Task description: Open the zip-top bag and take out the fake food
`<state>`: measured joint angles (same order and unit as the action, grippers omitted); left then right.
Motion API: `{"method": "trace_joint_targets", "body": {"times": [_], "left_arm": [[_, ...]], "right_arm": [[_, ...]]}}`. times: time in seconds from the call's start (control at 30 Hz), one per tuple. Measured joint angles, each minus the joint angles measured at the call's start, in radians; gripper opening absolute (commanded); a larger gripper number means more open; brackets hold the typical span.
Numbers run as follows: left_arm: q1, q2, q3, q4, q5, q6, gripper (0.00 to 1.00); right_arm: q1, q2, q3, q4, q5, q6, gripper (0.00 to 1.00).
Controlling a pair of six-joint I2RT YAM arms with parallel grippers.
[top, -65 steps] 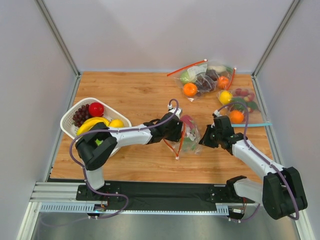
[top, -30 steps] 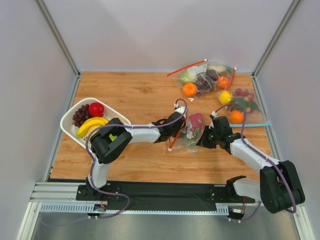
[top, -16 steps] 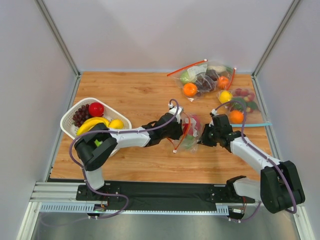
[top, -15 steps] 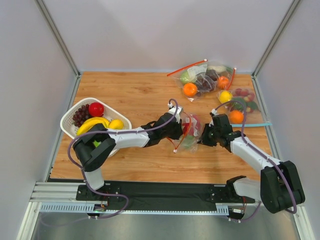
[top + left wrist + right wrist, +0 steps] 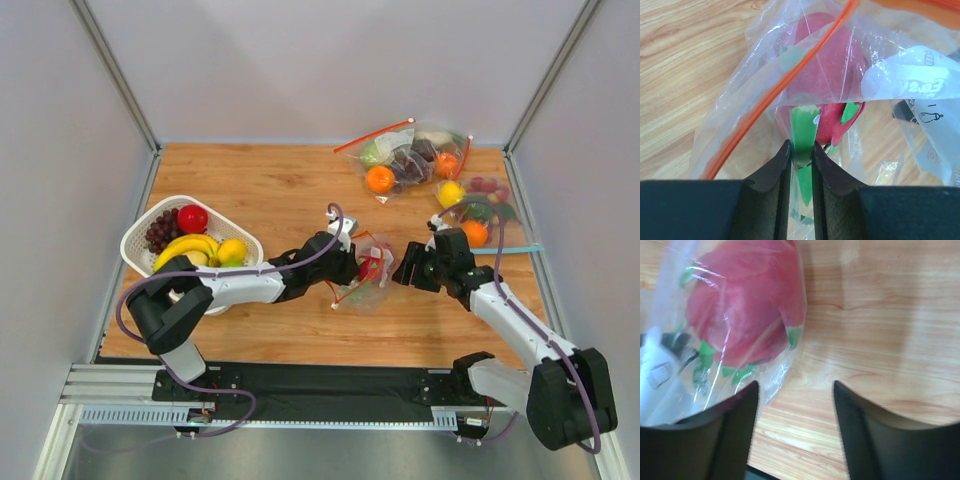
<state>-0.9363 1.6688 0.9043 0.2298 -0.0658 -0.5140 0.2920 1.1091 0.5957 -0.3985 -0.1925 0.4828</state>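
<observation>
Noted brown wood-grain tabletop [image 5: 290, 190]. Bore a white slotted plastic basket [image 5: 133, 245] at centre left; at upper right, side by side, a clear red-strip fruit bag [image 5: 410, 155] and a clear teal-strip fruit bag [image 5: 488, 208].

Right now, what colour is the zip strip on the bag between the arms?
Orange-red; the zip strip shows best in the left wrist view.

left claw [image 5: 801, 150] fingers nearly together, pinching green tip [image 5: 802, 127] of pink fruit [image 5: 827, 65], through plastic far as I can tell. fruit inside clear zip-top bag [image 5: 737, 117]. orange zip strip [image 5: 790, 80] cuts diagonally across. white label [image 5: 910, 82] off right. wood tabletop [image 5: 685, 60] underneath.
</observation>
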Motion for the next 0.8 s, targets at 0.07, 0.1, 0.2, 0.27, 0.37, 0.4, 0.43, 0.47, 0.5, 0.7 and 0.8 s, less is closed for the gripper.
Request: {"method": "trace_joint_targets", "body": {"times": [0.07, 0.1, 0.2, 0.27, 0.37, 0.4, 0.43, 0.47, 0.5, 0.7, 0.8], "left_arm": [[0.0, -0.005, -0.013, 0.009, 0.005, 0.004, 0.0], [0.001, -0.009, -0.021, 0.012, 0.005, 0.005, 0.0], [0.001, -0.022, -0.047, 0.016, 0.002, 0.008, 0.0], [0.005, -0.036, -0.066, 0.014, -0.002, 0.008, 0.0], [0.023, -0.053, -0.086, 0.005, 0.0, 0.007, 0.0], [0.035, -0.054, -0.089, -0.001, 0.003, 0.006, 0.0], [0.048, -0.054, -0.091, -0.005, 0.006, 0.006, 0.0], [0.063, -0.054, -0.095, -0.008, 0.007, 0.006, 0.0], [0.079, -0.053, -0.099, -0.01, 0.008, 0.006, 0.0], [0.134, -0.029, -0.109, -0.034, 0.013, 0.006, 0.0], [0.134, -0.014, -0.109, -0.036, 0.018, 0.006, 0.0]], "right_arm": [[-0.014, -0.057, 0.001, -0.014, 0.0, -0.022, 0.73], [-0.023, -0.083, 0.003, -0.016, -0.003, -0.029, 0.76], [-0.054, -0.124, 0.013, -0.003, -0.034, -0.044, 0.78], [-0.069, -0.121, 0.016, 0.034, -0.073, -0.05, 0.79], [-0.082, -0.082, 0.014, 0.108, -0.145, -0.053, 0.79], [-0.085, -0.062, 0.014, 0.14, -0.172, -0.053, 0.79], [-0.086, -0.037, 0.014, 0.173, -0.199, -0.05, 0.79], [-0.087, -0.01, 0.014, 0.209, -0.223, -0.046, 0.79], [-0.087, 0.015, 0.014, 0.235, -0.243, -0.042, 0.79], [-0.099, 0.2, 0.014, 0.409, -0.344, 0.019, 0.78], [-0.103, 0.263, 0.012, 0.505, -0.393, 0.065, 0.77]]}}
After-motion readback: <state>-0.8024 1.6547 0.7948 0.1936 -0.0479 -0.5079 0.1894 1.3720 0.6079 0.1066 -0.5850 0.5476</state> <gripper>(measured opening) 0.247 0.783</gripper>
